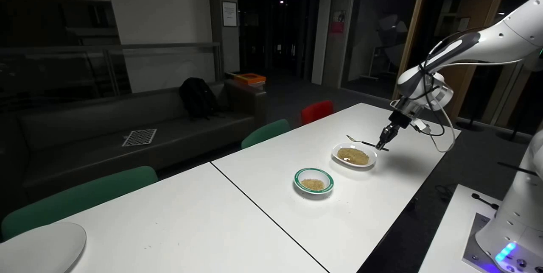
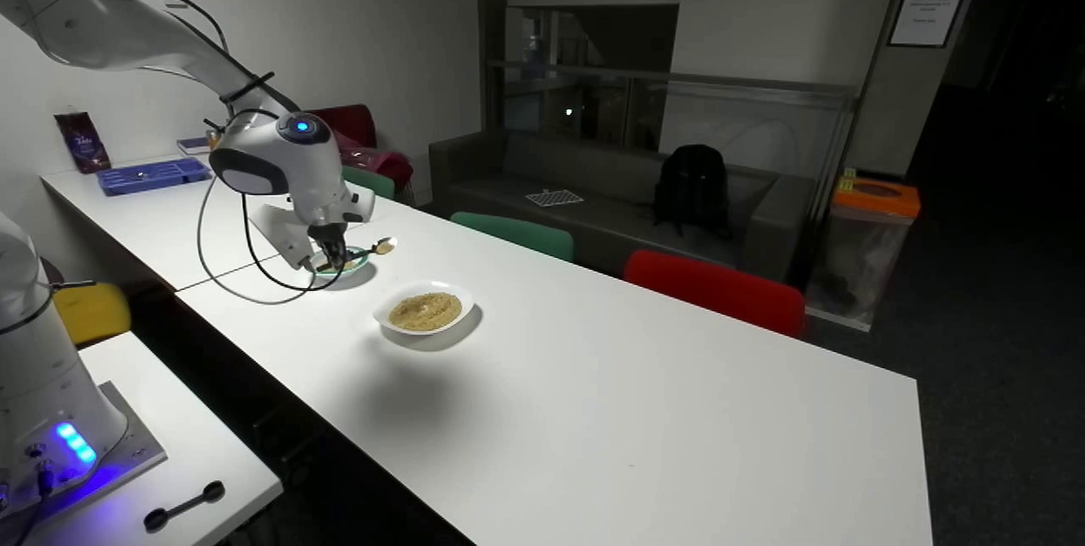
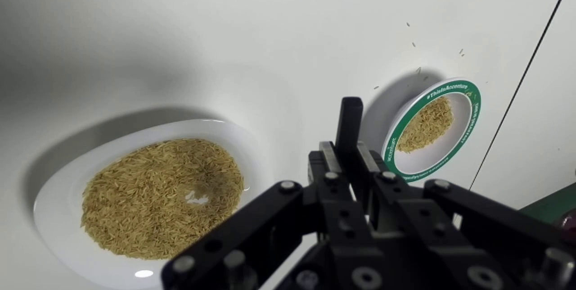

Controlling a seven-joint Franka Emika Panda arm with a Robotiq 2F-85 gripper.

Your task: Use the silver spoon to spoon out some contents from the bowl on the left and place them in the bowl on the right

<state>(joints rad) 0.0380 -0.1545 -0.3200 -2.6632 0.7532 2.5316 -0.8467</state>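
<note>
Metal-grey at its head and dark along its handle, the silver spoon (image 2: 378, 249) hung above the table (image 2: 678, 376), its head standing out past the gripper (image 3: 349, 155) on the side away from the robot base (image 2: 59, 393). Both jaws were clamped on the handle, whose butt end poked out toward the base. Its long axis thus ran along the arm's reach, seemingly near level and roughly parallel with the table seam (image 3: 523, 79). A tan patch in the head, visible in an exterior view, suggested a load; the wrist view hid that end, so its fullness could not be told.

From the gripper, the white bowl (image 3: 58, 209) lay below and toward the robot's right, the green-rimmed bowl (image 3: 423, 159) below and toward its left; the spoon seemed apart from both. If it was loaded, the coming move called for a sideways carry to the right, across the spoon's long axis, with the head level until it stood over the white bowl, then a tip.

Tan grains (image 3: 157, 200) lay in both bowls, with a few strays on the table beside the green rim; tilting too soon could have spilled more. Farther out, beyond the table's far edge, stood a red chair (image 2: 716, 292).
</note>
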